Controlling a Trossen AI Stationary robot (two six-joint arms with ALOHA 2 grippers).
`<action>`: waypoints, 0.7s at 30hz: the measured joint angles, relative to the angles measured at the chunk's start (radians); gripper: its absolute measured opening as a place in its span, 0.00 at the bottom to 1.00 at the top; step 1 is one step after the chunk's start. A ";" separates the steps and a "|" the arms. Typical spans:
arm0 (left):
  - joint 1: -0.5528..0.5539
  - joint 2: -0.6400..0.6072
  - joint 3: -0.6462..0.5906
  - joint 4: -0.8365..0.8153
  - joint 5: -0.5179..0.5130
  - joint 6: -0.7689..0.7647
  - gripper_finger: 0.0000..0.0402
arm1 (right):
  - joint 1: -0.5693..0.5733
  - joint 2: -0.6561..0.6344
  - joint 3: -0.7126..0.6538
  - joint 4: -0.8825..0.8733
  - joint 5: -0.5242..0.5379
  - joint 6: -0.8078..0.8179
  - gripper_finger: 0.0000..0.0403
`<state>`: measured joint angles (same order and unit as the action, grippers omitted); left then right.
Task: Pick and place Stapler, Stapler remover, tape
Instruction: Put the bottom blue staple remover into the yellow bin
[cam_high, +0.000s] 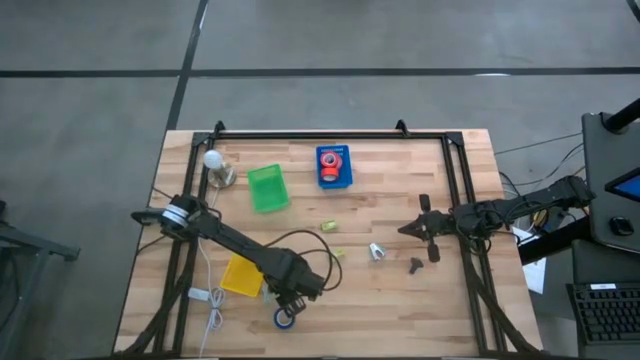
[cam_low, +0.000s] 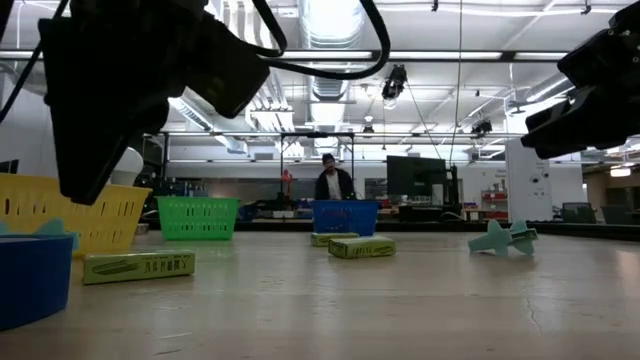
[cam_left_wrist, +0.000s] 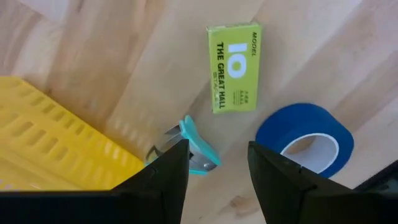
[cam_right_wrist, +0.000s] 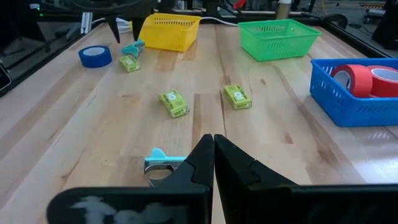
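Overhead and wrist views of a sorting task at a wooden table (cam_high: 400, 300). Three bins stand in the upper left half of the overhead frame: a green basket (cam_high: 267, 188), a blue bin (cam_high: 334, 167) that already holds red tape rolls (cam_right_wrist: 357, 78), and a yellow basket (cam_high: 241, 276) at lower left. That grouping suggests one bin per kind of item.

The left gripper (cam_high: 290, 297) hangs low at the bottom centre of the overhead frame, jaws apart and empty. Its wrist view shows a teal staple remover (cam_left_wrist: 198, 147) by the tip of the left finger, beside the yellow basket's wall, with a green staple box (cam_left_wrist: 234, 67) above it in the frame and a blue tape roll (cam_left_wrist: 305, 138) to the right. The remover appears to be the target, being close to the left finger's tip.

The right gripper (cam_high: 415, 229) waits at the right of centre, jaws pressed together and holding nothing. A second teal staple remover (cam_right_wrist: 161, 160) lies just before it, and two more staple boxes (cam_right_wrist: 173, 103) lie mid-table. No stapler proper can be made out.
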<state>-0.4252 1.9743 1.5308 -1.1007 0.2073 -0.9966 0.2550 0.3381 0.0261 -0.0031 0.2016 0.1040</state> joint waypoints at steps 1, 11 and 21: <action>0.000 0.000 -0.003 0.001 -0.002 -0.006 0.42 | 0.000 0.000 0.000 -0.001 0.000 0.002 0.02; -0.002 0.000 -0.059 0.008 0.042 -0.016 0.42 | 0.000 0.000 0.000 0.000 0.000 0.009 0.02; -0.002 0.000 -0.074 0.047 0.009 -0.007 0.37 | 0.000 -0.001 0.000 0.000 0.000 0.009 0.02</action>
<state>-0.4274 1.9743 1.4571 -1.0538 0.2161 -1.0035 0.2550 0.3376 0.0261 -0.0034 0.2020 0.1128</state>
